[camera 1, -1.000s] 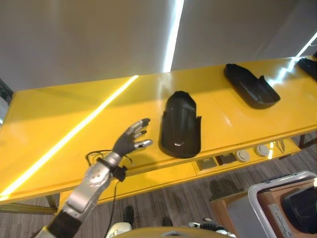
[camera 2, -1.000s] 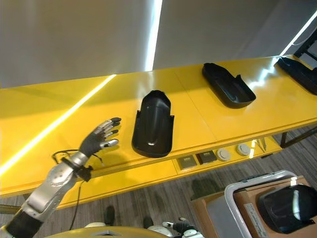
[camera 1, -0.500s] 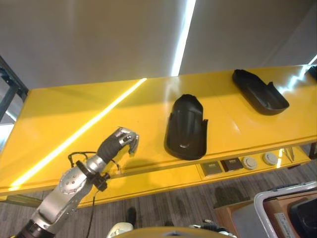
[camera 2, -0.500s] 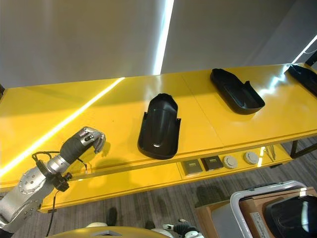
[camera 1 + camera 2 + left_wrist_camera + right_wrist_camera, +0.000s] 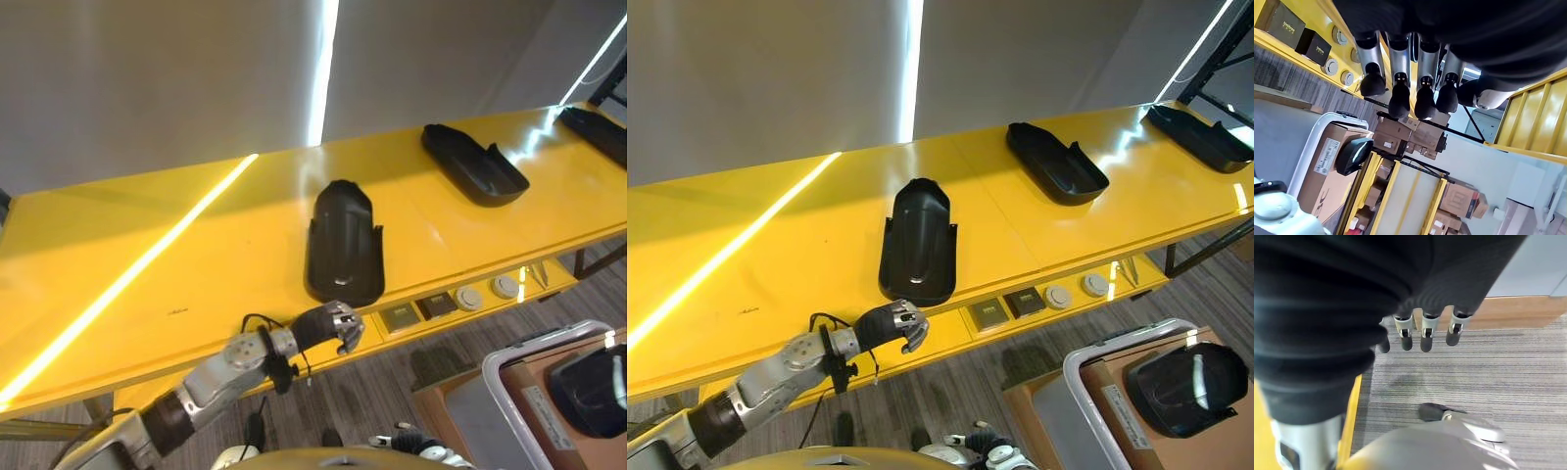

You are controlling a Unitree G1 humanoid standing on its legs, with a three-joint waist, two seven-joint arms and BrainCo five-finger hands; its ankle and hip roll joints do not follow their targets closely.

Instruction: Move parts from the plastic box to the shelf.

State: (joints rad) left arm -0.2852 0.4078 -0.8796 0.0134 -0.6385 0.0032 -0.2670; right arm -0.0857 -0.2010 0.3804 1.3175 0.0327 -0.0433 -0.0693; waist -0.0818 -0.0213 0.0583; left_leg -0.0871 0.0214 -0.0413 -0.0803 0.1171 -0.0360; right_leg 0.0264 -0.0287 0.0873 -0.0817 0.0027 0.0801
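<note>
Parts — glossy black moulded shells, long and trough-shaped — lie on the smooth yellow shelf (image 5: 745, 255): the nearest part (image 5: 917, 241) by the front edge, a second part (image 5: 1056, 162) well apart. The left hand (image 5: 890, 324), spread beside the nearest part a second ago, has moved to the shelf's front edge, fingers curled on nothing — that placement looks finished. One part (image 5: 1181, 387) waits in the plastic box (image 5: 1097, 364); the right hand (image 5: 1422, 328) hangs with relaxed fingers

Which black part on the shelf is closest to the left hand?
The middle-front black part, lying just beyond the curled left hand near the shelf edge. The other two black parts sit further right.
</note>
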